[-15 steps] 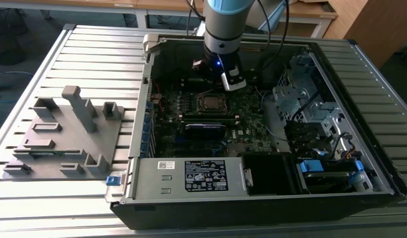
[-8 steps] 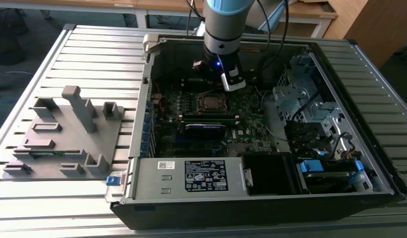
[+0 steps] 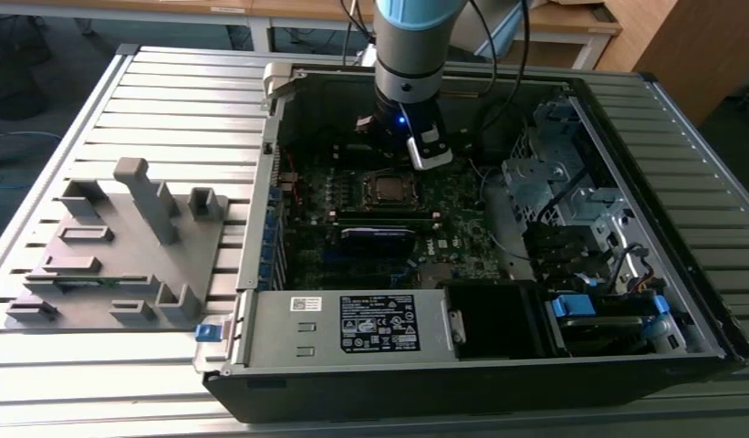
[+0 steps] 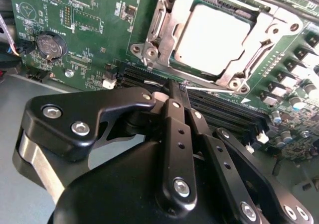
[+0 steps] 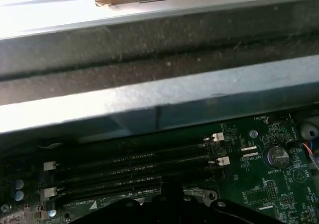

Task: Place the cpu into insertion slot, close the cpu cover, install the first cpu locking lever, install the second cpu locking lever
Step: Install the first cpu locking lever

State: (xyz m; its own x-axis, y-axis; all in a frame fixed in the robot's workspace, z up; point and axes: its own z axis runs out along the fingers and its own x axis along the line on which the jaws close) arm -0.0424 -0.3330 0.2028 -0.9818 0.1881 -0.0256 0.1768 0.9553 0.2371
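The cpu (image 4: 214, 35) lies flat in the insertion slot (image 3: 387, 187), its dull silver top facing up. The cpu cover (image 4: 155, 25), a silver frame, lies down around it. A thin metal locking lever (image 4: 212, 89) runs along the near edge of the socket. In the second wrist view my gripper (image 4: 175, 87) is shut, and its black fingertips sit at the end of that lever, beside the socket's corner. I cannot tell whether they touch it. In the exterior view the gripper (image 3: 399, 146) hangs inside the open computer case, just behind the socket.
Long black memory slots (image 4: 224, 109) run beside the socket, under the fingers. A coin battery (image 4: 50, 45) sits on the green board. The case holds a drive cage (image 3: 569, 182) on the exterior view's right and a power supply (image 3: 349, 319) in front. A grey fixture plate (image 3: 119, 246) lies left.
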